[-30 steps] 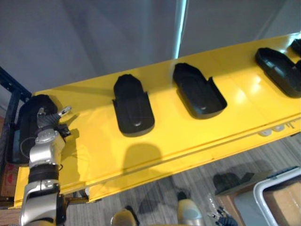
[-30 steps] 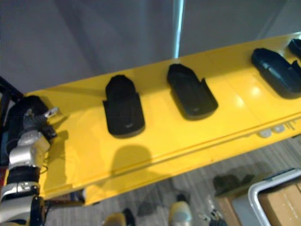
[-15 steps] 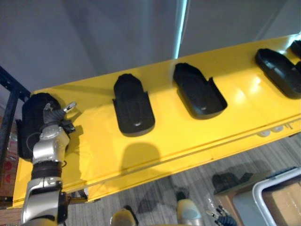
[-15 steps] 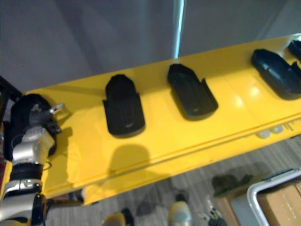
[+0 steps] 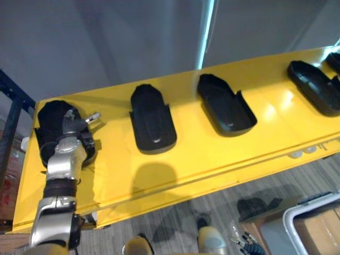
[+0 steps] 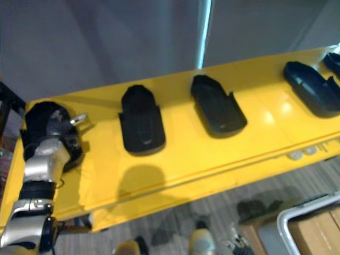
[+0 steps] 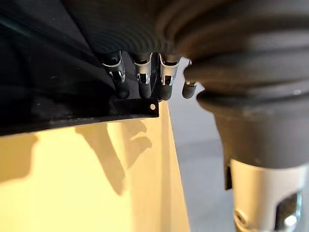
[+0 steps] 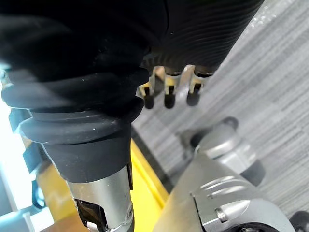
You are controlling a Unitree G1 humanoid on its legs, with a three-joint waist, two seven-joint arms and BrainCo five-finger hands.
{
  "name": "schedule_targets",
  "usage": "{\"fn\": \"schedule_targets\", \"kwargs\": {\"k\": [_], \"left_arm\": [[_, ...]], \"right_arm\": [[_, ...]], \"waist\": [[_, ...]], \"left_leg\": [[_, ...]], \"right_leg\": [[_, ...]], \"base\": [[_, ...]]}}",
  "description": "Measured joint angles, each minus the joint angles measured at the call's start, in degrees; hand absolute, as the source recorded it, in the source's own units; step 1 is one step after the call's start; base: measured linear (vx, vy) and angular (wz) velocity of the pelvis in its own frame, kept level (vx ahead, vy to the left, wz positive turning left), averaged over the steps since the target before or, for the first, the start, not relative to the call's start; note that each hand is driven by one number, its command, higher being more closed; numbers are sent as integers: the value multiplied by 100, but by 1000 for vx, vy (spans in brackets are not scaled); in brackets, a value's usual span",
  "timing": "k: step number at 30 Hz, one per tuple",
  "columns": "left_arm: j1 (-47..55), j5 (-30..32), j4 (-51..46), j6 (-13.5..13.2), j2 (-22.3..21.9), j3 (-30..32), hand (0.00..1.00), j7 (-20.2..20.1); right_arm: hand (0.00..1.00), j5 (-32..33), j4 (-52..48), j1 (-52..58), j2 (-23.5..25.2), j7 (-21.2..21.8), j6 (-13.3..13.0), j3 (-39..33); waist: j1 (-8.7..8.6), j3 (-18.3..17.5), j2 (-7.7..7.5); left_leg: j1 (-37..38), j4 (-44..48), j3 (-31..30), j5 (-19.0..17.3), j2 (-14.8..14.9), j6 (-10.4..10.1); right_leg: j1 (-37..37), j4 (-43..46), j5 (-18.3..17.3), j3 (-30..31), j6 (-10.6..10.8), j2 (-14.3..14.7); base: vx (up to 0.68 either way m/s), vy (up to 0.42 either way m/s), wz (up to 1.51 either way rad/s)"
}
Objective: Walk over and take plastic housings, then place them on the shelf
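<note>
At the left end of the yellow shelf (image 5: 191, 154), moves a black plastic housing (image 5: 50, 117) with open left hand (image 5: 73, 137) against it, and hangs right hand (image 8: 166, 92) slack above grey floor (image 8: 270, 72).

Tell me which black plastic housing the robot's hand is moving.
The leftmost housing, at the end of the yellow shelf: the open left hand moves it; the others lie untouched.

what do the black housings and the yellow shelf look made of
The black shell-shaped housings: likely moulded plastic, semi-matt, with soft highlights on thin curved walls. The yellow flat shelf: probably painted sheet metal, glossy, showing bright glare spots.
</note>
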Motion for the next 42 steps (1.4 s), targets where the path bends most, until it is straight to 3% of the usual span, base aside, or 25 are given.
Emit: {"fn": "schedule_targets", "kwargs": {"k": [9,17,29,36,42], "left_arm": [[2,1000,-116,207,-2,-296,0,-705],[20,908,-147,209,24,-492,0,-706],[257,106,-320,120,-99,-510,0,318],[1057,107,-1765,166,-405,-421,0,875],[1240,119,-2607,237,-434,-180,0,946]], "right_arm": [[0,-2,36,-8,1,-96,1,-25],[0,-4,112,-12,-1,-93,-1,-169],[0,-4,486,-65,-4,-98,-4,-176],[0,-2,583,-69,51,-98,-97,-522],[0,0,840,-186,80,-99,-149,-697]], "waist": [[7,-140,-11],[-5,-162,-15],[-111,-198,41],[-63,-206,27],[-10,-215,30]], "left_leg": [[5,-94,0,18,-81,21],[27,-249,7,91,-186,59],[96,-279,-21,116,-252,71],[87,-345,-183,140,-278,60],[86,-357,-299,162,-298,65]], "right_leg": [[39,-120,45,-9,35,-58],[116,-296,155,-22,55,-139],[220,-460,226,-82,41,-190],[282,-462,205,-189,10,-184],[350,-461,184,-303,-18,-185]], "base": [[0,0,0],[-5,20,1],[3,5,1],[11,11,9],[0,8,9]]}}
